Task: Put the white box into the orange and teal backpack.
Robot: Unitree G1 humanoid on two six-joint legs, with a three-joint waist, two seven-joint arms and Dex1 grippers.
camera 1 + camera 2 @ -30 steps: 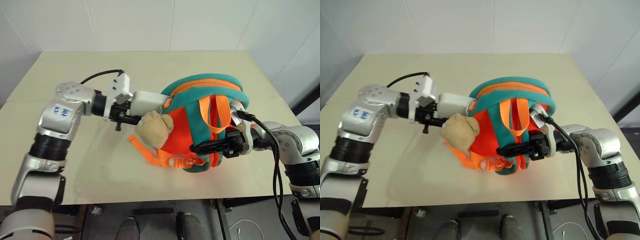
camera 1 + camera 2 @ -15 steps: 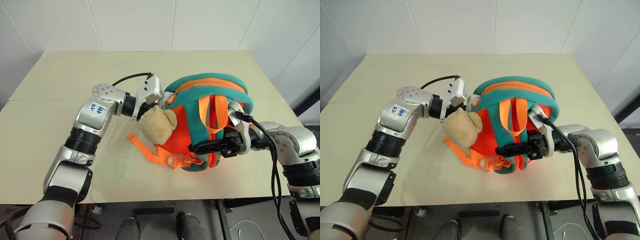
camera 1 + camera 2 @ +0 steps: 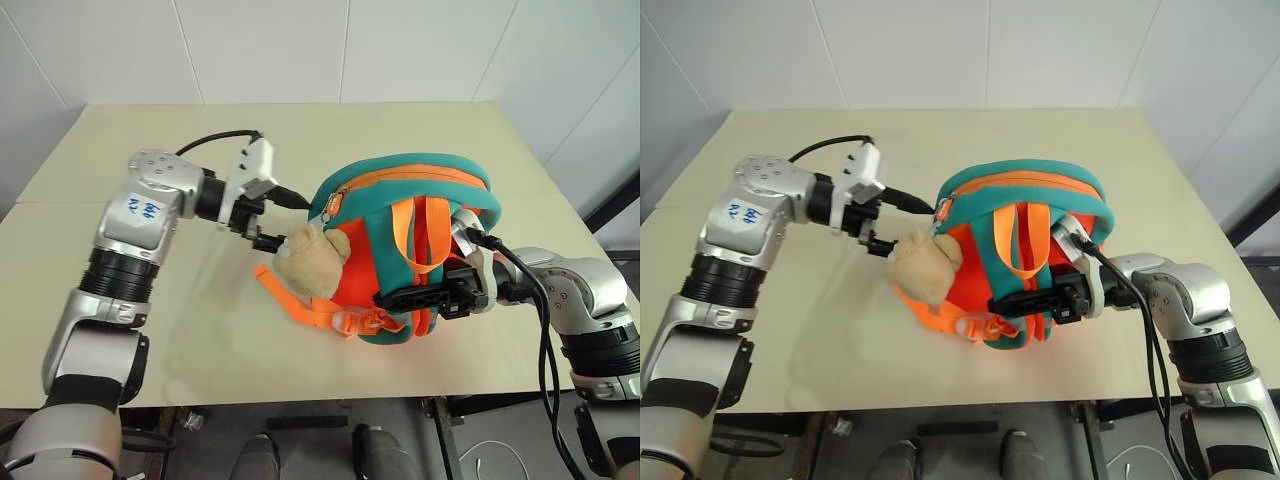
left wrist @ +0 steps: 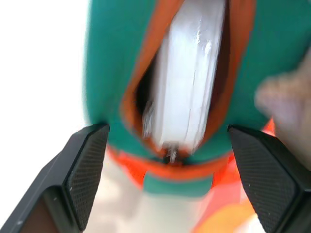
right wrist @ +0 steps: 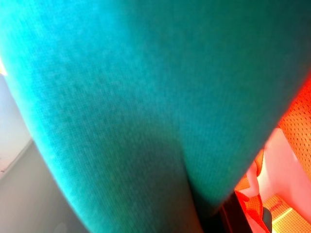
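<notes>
Blue handwriting on a white sticker on the left forearm, too small to read.

Bright even light, soft shadows on table, wrist views blurred

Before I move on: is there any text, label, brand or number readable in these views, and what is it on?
Blue handwritten marks on a white sticker on the left arm: too small to read.
White box, seen in the backpack's open zipper: no lettering readable, surface blurred.
Backpack, plush charm and table: no text seen.
</notes>
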